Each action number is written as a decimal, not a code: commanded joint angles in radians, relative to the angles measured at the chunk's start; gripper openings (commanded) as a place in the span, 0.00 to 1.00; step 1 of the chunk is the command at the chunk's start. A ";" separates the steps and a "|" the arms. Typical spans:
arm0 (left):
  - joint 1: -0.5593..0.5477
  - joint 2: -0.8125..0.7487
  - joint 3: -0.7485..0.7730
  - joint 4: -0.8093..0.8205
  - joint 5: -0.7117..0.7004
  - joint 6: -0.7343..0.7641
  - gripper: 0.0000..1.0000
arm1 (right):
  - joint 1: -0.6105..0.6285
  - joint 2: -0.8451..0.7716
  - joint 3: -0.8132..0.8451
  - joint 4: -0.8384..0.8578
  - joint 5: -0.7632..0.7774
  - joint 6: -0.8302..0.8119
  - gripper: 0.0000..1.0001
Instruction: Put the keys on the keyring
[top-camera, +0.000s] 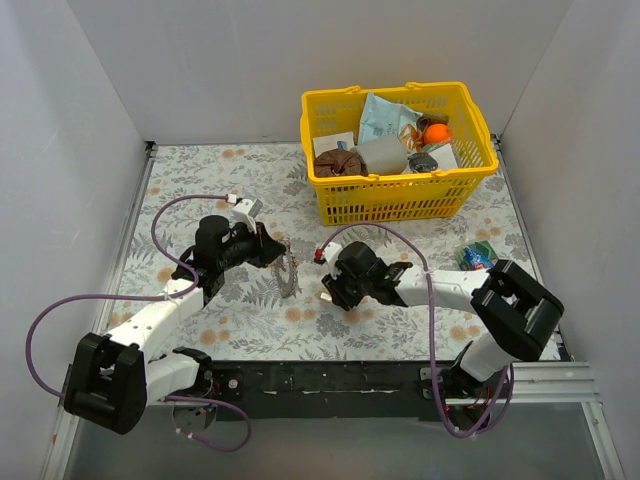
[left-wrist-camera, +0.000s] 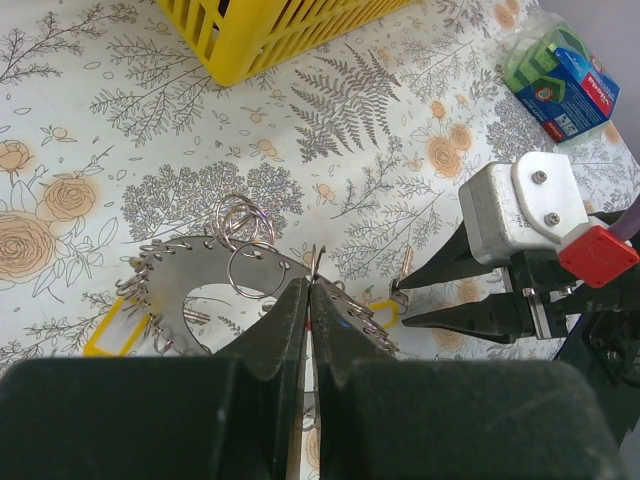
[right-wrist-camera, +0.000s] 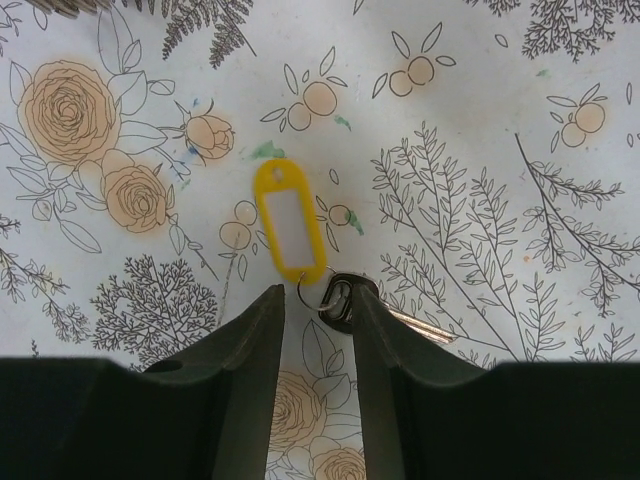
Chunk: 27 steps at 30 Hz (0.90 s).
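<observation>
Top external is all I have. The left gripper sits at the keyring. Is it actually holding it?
Observer: Yes. The left wrist view shows the left gripper shut on the keyring's band.
Operator: And the right gripper?
Observer: Its fingers straddle a key's head. A yellow tag lies just ahead.
Operator: Clamped?
Observer: No. The table shows between one finger and the key.

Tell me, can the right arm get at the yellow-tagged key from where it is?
Likely yes. The right tool is open with its fingers either side of the head of the key, the yellow tag just ahead; nothing lies between them.
</observation>
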 joint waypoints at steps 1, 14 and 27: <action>-0.003 -0.008 0.004 0.025 0.006 0.014 0.00 | 0.007 0.029 0.024 0.015 0.031 -0.004 0.41; -0.002 -0.015 0.000 0.028 0.003 0.017 0.00 | 0.009 -0.001 0.026 0.006 0.045 -0.001 0.03; -0.002 -0.038 -0.002 0.022 0.001 0.018 0.00 | 0.010 -0.098 0.015 0.024 -0.005 -0.044 0.01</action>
